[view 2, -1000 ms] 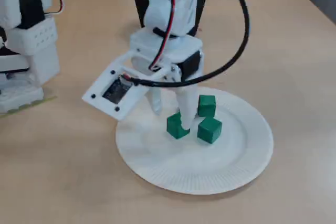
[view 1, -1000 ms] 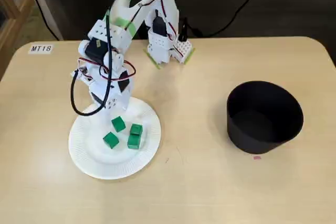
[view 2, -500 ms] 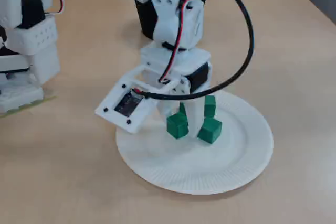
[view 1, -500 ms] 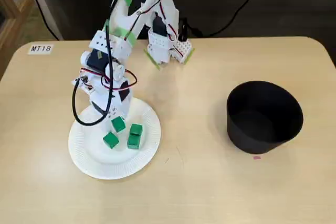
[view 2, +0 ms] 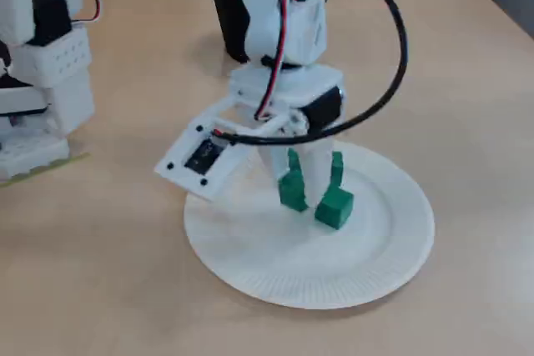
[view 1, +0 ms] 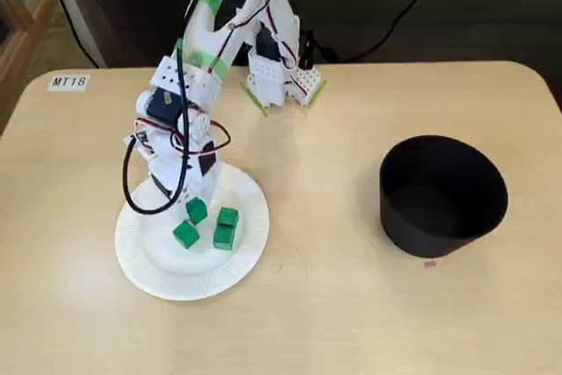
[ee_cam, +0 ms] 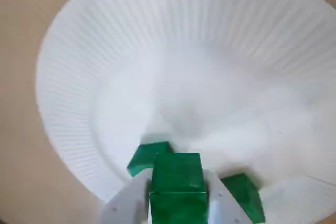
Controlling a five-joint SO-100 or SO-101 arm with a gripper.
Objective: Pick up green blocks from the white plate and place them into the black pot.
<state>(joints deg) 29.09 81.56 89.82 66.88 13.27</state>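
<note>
Fixed views both show the pale wooden table (view 1: 334, 322). On it the round black pot (view 1: 439, 221) stands well apart from the white paper plate (view 1: 167, 278). My gripper (ee_cam: 177, 198) is clamped on one small green cube (ee_cam: 176, 174) over the plate, and three loose cubes (view 1: 223, 236) lie beside it. Step in hand: grasp made. Next, I judge: lift clear, swing over the pot, let go.

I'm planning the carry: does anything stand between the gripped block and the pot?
Nothing tall does. The gripper is shut on the block over the plate; a loose block lies just pot-side of it, so lifting first should clear that. Beyond the plate, only bare table reaches the pot.
</note>
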